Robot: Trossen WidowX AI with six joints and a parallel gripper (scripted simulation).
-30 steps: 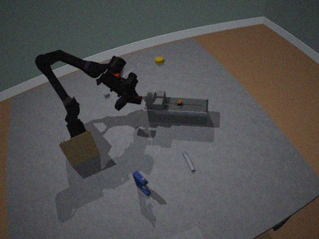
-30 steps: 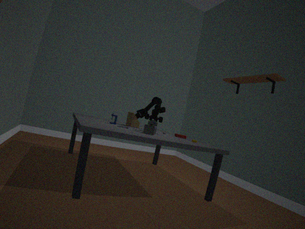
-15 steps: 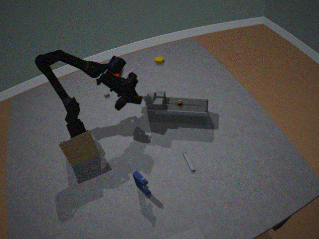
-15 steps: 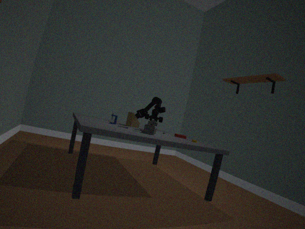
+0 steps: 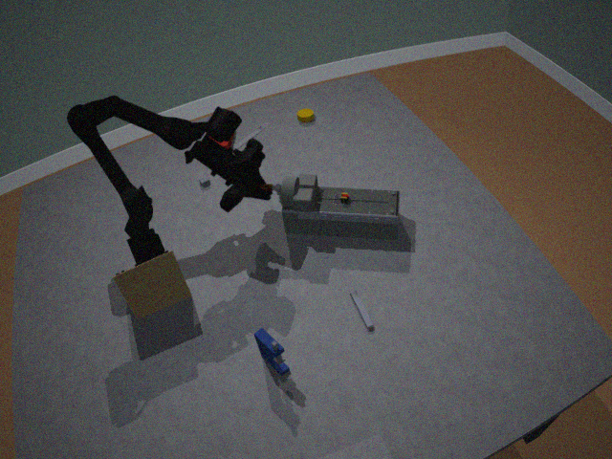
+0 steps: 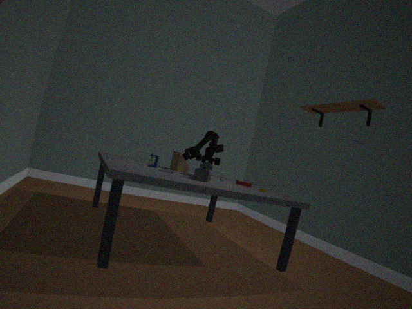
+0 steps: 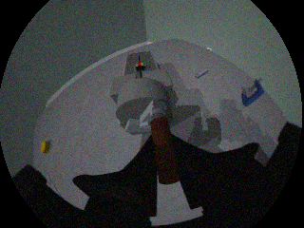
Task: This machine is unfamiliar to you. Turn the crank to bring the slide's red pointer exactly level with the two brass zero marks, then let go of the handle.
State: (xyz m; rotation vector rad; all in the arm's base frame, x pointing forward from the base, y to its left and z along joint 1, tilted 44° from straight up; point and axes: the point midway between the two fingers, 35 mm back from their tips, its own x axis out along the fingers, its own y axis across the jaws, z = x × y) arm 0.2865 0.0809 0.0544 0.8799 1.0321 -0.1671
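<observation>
The grey crank machine stands on the table beyond my gripper, its long slide bed stretching away to the right in the top view. My gripper is shut on the reddish-brown crank handle, which sticks out from the round crank end towards me. The red pointer sits on the slot of the bed, with small yellow marks close beside it. They look near level, but they are too small and grainy to tell whether they are exactly level.
A tan block stands by the arm's base. A blue clamp-like thing, a pale bar, a yellow disc and a red block are on the table.
</observation>
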